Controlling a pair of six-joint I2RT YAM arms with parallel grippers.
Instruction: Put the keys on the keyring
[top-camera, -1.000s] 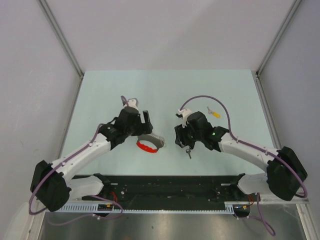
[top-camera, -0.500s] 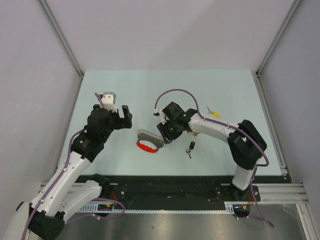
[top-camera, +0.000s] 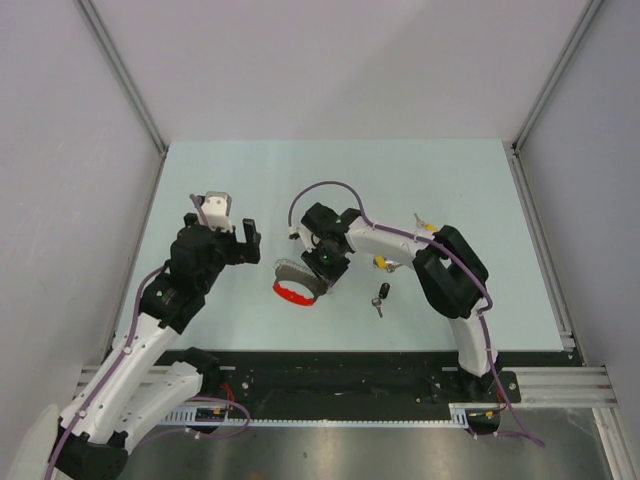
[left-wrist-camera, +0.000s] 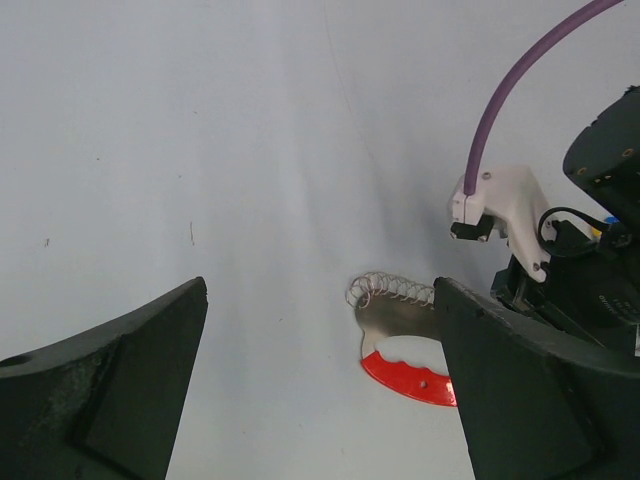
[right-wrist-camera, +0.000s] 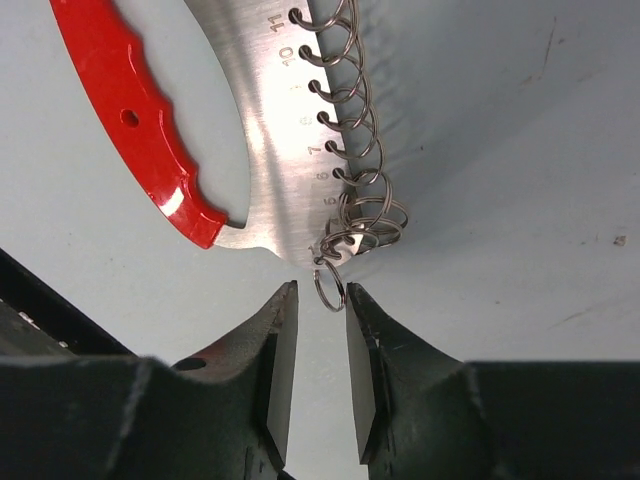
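The keyring (top-camera: 298, 283), a metal plate with a red grip and a row of small wire rings along one edge, is seen lying flat on the table (top-camera: 200, 180) near its middle. None of the keys is threaded on it. In the right wrist view the end ring (right-wrist-camera: 332, 288) of that row is found just at the mouth of the right gripper (right-wrist-camera: 320, 305). Its jaws have been narrowed to a slim gap, though no clamp on the wire is yet shown.

Within the last second the right gripper has been shifted slightly toward 9 o'clock, and the black key (top-camera: 381, 295) has been left lying on the 3 o'clock side, apart from the keyring. The left gripper (top-camera: 245, 238) has been drawn back toward 9 o'clock and is held fully released and empty, with the keyring (left-wrist-camera: 405, 345) visible beyond its fingers (left-wrist-camera: 120, 370).

The keyring is thus judged to be passing to the right arm. Threading has not been begun, and the key would still need to be fetched.
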